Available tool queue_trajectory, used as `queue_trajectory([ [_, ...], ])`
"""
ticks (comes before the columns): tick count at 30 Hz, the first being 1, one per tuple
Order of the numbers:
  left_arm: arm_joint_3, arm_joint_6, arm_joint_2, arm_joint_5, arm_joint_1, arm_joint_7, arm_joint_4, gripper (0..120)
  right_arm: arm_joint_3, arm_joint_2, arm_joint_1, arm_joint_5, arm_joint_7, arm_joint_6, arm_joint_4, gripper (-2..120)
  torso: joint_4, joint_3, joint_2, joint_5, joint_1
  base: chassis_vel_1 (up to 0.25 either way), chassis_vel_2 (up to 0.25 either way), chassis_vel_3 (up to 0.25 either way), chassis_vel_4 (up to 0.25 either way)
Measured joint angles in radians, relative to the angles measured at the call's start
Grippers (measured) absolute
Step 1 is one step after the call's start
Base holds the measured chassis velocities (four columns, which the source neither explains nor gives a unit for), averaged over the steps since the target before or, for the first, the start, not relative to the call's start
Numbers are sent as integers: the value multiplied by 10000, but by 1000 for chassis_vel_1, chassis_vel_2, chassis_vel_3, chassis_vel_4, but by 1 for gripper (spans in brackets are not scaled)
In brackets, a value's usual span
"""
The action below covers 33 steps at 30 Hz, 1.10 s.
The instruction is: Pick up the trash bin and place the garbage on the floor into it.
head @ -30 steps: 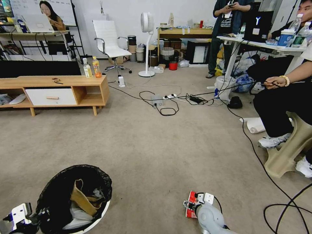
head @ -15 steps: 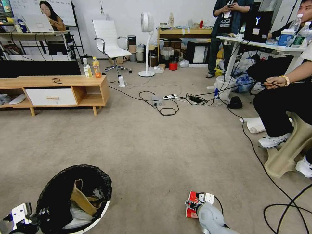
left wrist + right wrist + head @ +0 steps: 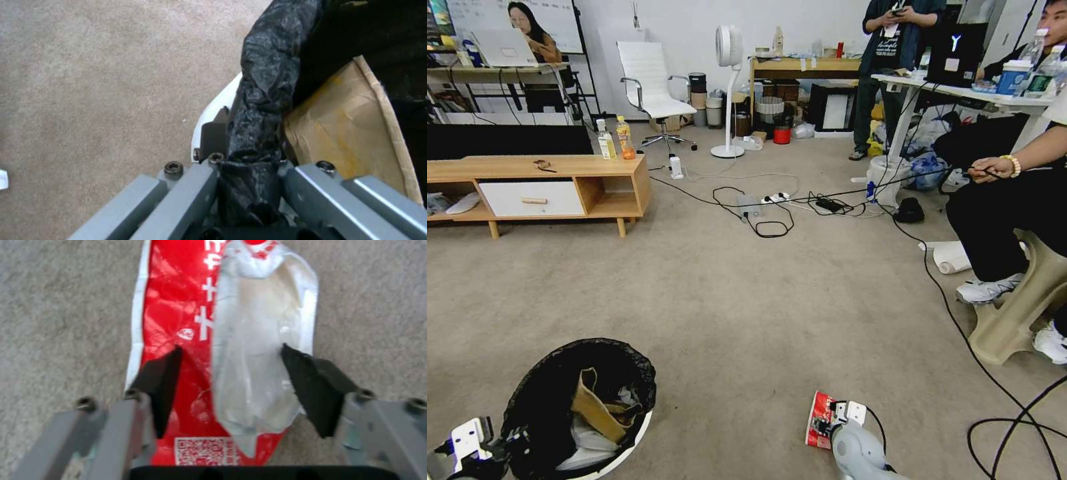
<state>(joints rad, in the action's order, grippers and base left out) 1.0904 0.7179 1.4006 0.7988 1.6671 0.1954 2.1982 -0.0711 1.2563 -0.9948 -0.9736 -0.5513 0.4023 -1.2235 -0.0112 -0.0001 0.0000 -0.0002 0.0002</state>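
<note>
The round white plastic trash bin [image 3: 627, 445], lined with a crinkled black bag folded over its rim, stands on the beige carpeted floor [image 3: 747, 313] at the lower left of the head view. The left gripper [image 3: 249, 156] is clamped on that bin's rim, one finger outside against the white wall and the other inside, with the black bag [image 3: 267, 86] pinched between them. Inside the bin a brown cardboard tray [image 3: 594, 405] stands tilted against the liner, with crumpled white tissues [image 3: 587, 443] lying below it. In the left wrist view the cardboard sits just beside the inner finger. Well apart from the bin, toward the lower right of the head view, a flat red-and-white plastic packet [image 3: 819, 419] lies on the floor. The right gripper [image 3: 231, 390] hangs directly over the packet [image 3: 186, 340] with its jaws spread apart, one black fingertip [image 3: 160, 386] over the red half and the other at the far edge of the clear, silvery half; whether the tips touch the packet cannot be told. The packet lies lengthwise between the fingers, its printed code square at the end nearest the gripper's body.
</note>
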Motion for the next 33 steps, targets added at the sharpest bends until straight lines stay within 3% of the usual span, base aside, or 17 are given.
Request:
queue_trajectory([
  [2, -5, -4, -9, -1, -12, 0, -15, 1, -6, 35, 0, 83, 52, -59, 135, 44, -4, -1, 1, -6, -1, 0, 0, 0, 0],
  [6, -13, -9, -22, -2, -30, 0, -30, 1, -12, 54, 2, 161, 110, -124, 248, 36, -5, -1, 2, -9, -1, 0, 0, 0, 0],
  [8, -35, -27, -22, -2, -42, 0, -34, 1, -12, 56, -13, 212, 142, -173, 300, 23, -3, -1, 2, -8, -2, 0, 0, 0, 0],
  [15, -45, -43, -17, -18, -26, 0, -33, 1, 51, -19, -185, 289, 191, -256, 81, 0, 7, 0, 1, 8, -1, 0, 0, 0, 0],
  [25, -28, -44, -46, 4, -6, 1, 58, 1, 111, -486, -544, 401, 186, -325, -1029, 0, 3, 2, -2, 10, 0, 0, 0, 0, 0],
  [31, -39, 6, -67, 173, -21, 117, 187, 1, -2, -1373, -842, 463, 109, -500, -2244, 0, 0, 1, -2, 6, 0, 0, 0, 0, 0],
  [33, -37, 81, -114, 405, -79, 299, 268, 1, -136, -1989, -1020, 494, 93, -597, -3324, 0, -3, 1, -2, 5, -1, 0, 0, 0, 0],
])
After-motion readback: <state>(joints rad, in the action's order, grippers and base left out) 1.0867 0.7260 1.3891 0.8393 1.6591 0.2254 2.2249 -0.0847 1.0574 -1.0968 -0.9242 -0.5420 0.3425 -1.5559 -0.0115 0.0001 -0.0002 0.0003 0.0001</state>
